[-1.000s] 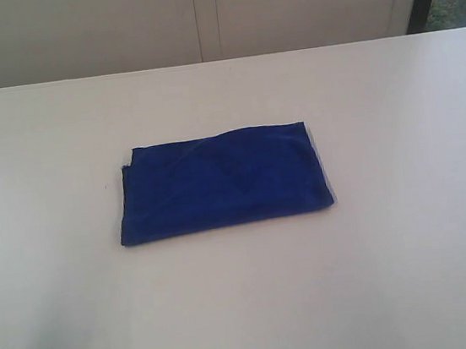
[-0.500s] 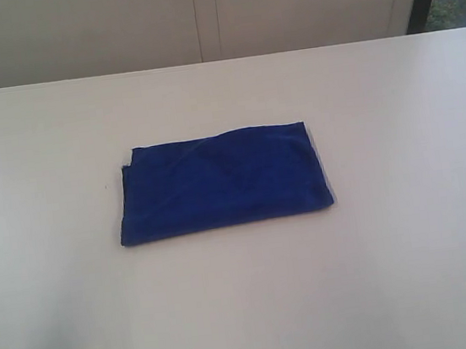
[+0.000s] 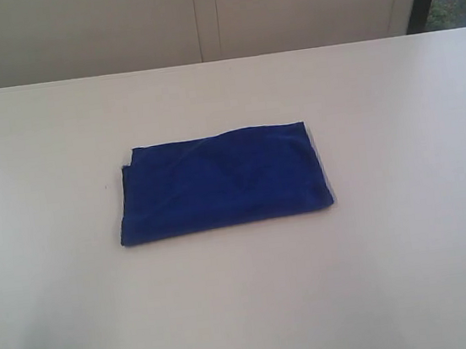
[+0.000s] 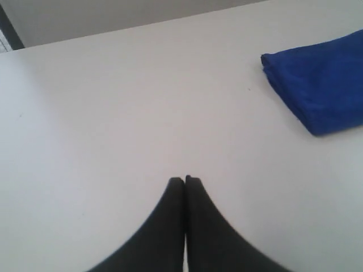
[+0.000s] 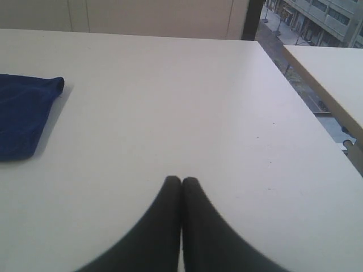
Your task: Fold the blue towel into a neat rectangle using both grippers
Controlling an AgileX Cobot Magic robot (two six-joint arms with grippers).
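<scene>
**1 blue towel (image 3: 224, 181) folded on 1 table (image 3: 398, 273) — 2 grippers clenched, empty.**

Nearest, in the wrist views, were the left gripper (image 4: 185, 180) and the right gripper (image 5: 181, 180). Each had its black jaws pressed tip to tip w/ nothing between them. Both hung over bare tabletop, well apart from the cloth, and neither showed in the exterior view. Mid-table lay the single towel, a flat, roughly rectangular stack of layers. Its long side ran across the exterior view, slightly skewed, w/ a pale sliver at its short ends. Past the table's far edge stood pale wall panels (image 3: 197, 17). A 2nd table (image 5: 334, 73) showed off to one side in the right wrist view only — separated from the first by a gap.
</scene>
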